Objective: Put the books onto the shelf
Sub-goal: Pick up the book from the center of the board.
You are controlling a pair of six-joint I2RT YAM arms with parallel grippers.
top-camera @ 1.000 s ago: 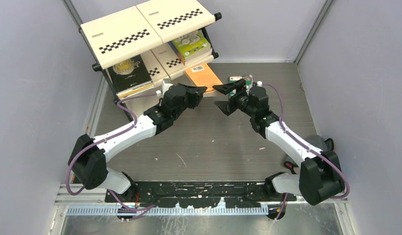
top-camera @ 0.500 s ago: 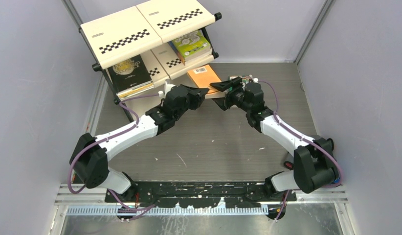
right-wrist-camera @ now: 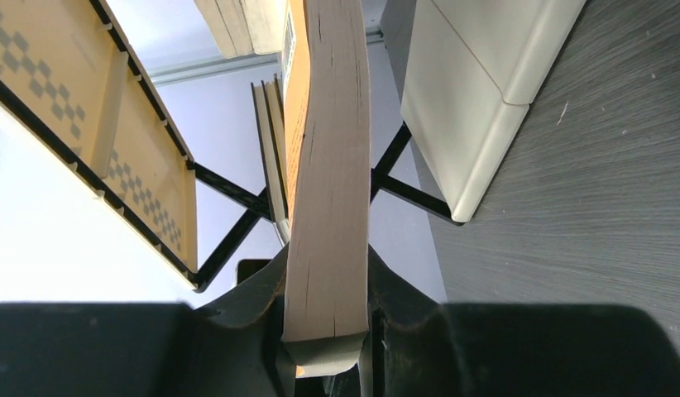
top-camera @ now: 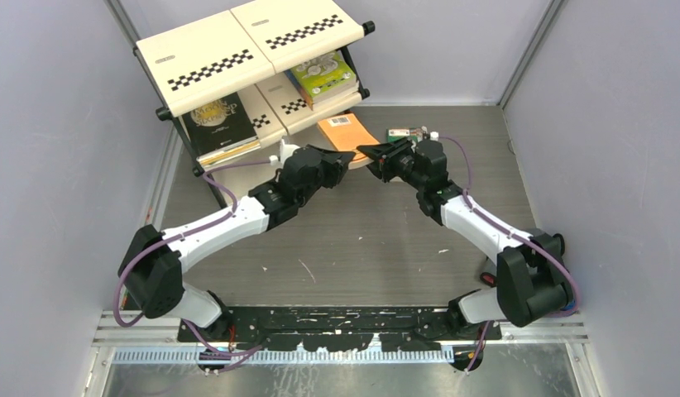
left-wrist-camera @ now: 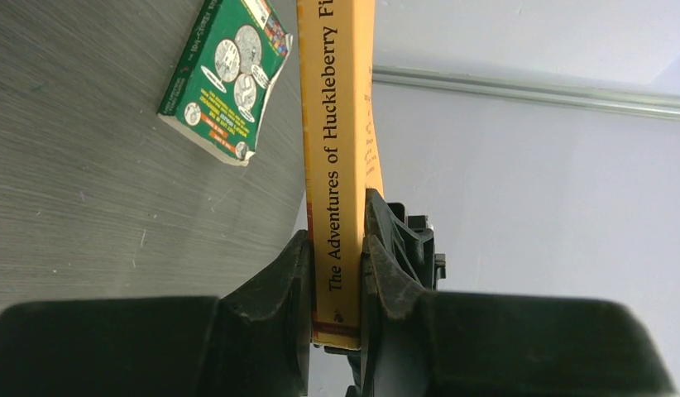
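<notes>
1. Arms. Both arms reach forward from the near edge of the surface (top-camera: 361,240) and converge toward the middle, in front of the shelf (top-camera: 237,50).

2. Left hand (top-camera: 341,157). The fingers are pinching the orange book (top-camera: 345,131) at its spine end. In the left wrist view the spine stands between the two fingers, with a pad pressed against each cover. The spine lettering reads "The Adventures of Huckleberry Fi", and the rest is cut off by the frame edge.

3. Right hand (top-camera: 376,155). The fingers are pinching the same orange book from the opposite side. In the right wrist view the page block sits between the fingers, with both pads in contact with it.

4. Orange book. It is held by both hands, clear of the surface, just in front of the lower tiers of the shelf. Its barcode face is turned upward.

5. Dark green book (left-wrist-camera: 225,78). It lies flat on the surface beyond the right hand, cover up, apart from the orange book.

6. Shelf. It stands at the far left. A black book (top-camera: 214,122) with gold lettering rests on the left part of the middle tier. A lime green book (top-camera: 322,74) rests on the right part, under the top panels.
</notes>
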